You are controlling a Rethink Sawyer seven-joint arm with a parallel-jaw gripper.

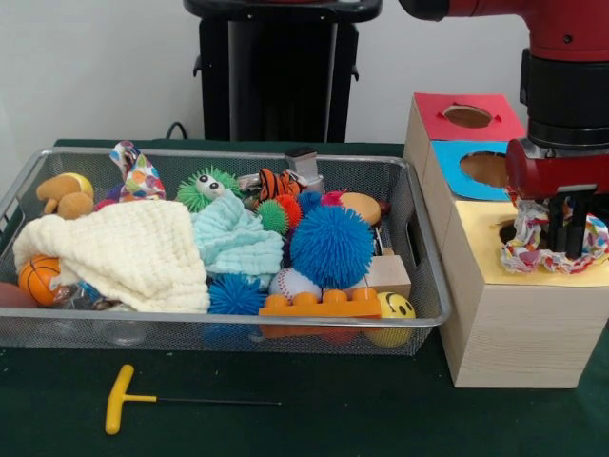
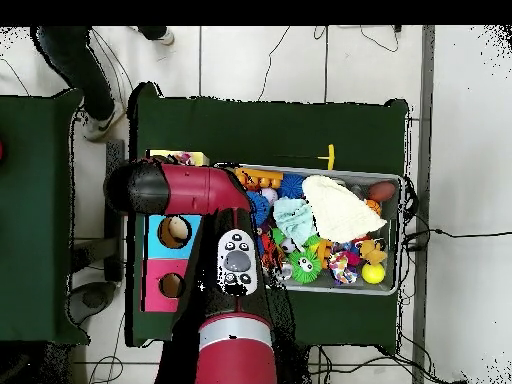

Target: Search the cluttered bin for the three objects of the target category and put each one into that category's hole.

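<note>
My gripper (image 1: 565, 228) hangs over the yellow top of the pale wooden box (image 1: 519, 314) at the right and is shut on a crumpled, bright polka-dot cloth (image 1: 529, 249). The cloth droops around the fingers and touches the yellow top. The round hole (image 1: 507, 231) shows only as a sliver left of the cloth. The silver wire mesh bin (image 1: 228, 153) fills the left and middle. Another white polka-dot cloth (image 1: 136, 174) lies at its far left corner. In the overhead view my arm (image 2: 190, 190) hides the gripper and the yellow box; the bin's rim (image 2: 402, 232) shows at the right.
The bin holds a cream knit cloth (image 1: 133, 252), a teal cloth (image 1: 233, 238), blue (image 1: 331, 246) and green (image 1: 207, 188) spiky balls, an orange brick (image 1: 319, 305) and a smiley ball (image 1: 395, 307). Red-topped (image 1: 466, 116) and blue-topped (image 1: 481, 169) holes lie behind the yellow box. A yellow T-handle tool (image 1: 124, 398) lies in front. A person's legs (image 2: 85, 70) show.
</note>
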